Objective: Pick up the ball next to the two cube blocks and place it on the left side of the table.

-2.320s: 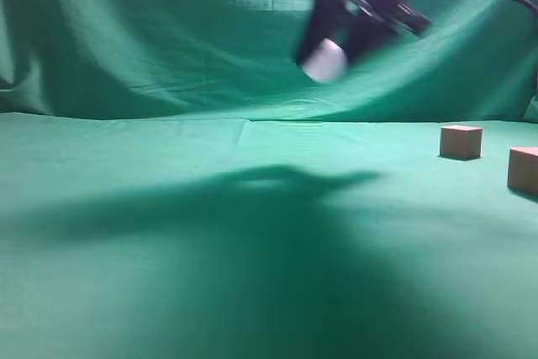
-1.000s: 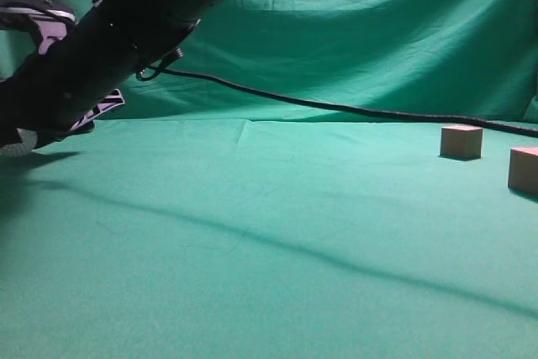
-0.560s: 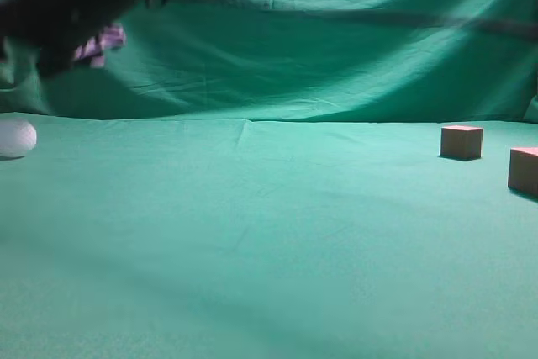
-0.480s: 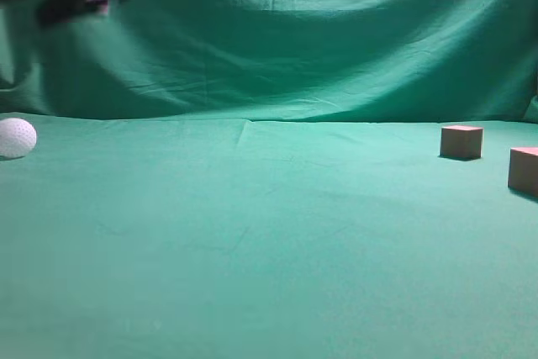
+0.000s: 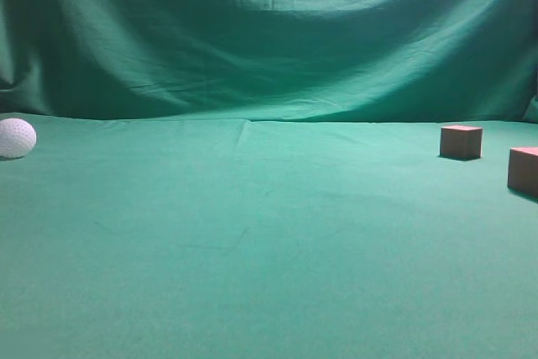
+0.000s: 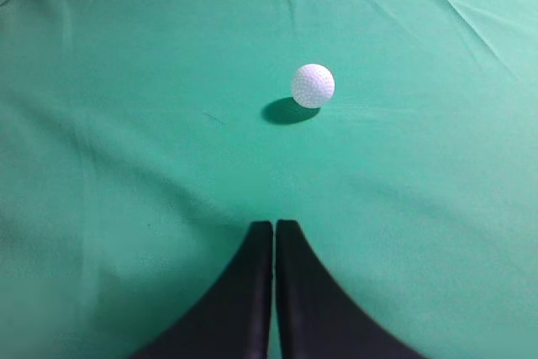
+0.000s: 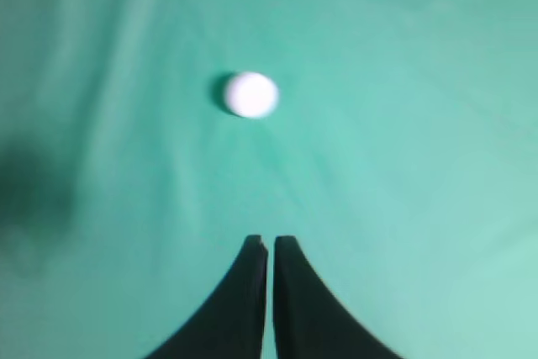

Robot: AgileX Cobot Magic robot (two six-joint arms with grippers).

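Exterior view: golf ball (image 5: 16,138) at rest on the green-cloth bench (image 5: 252,233), at the far left edge of the picture, free of any grip. Two reddish-brown cube blocks far over on the right, well apart from the ball: one cube (image 5: 461,141) further back, the other cube (image 5: 523,170) nearer and cut by the right edge. Draped green backdrop (image 5: 269,31) behind. No arm in sight from this camera.

Left wrist view: left hand (image 6: 274,233) clenched, its two dark fingers pressed together tip to tip, nothing between them. Golf ball (image 6: 313,85) ahead of the fingertips and slightly to the right, clear of them, its shadow cast to the left on the cloth.

Right wrist view, somewhat blurred: right hand (image 7: 270,245) likewise clenched and empty, only a thin slit between the fingers. Golf ball (image 7: 251,94) ahead of the tips, a little to the left, well clear, lying alone on the cloth.
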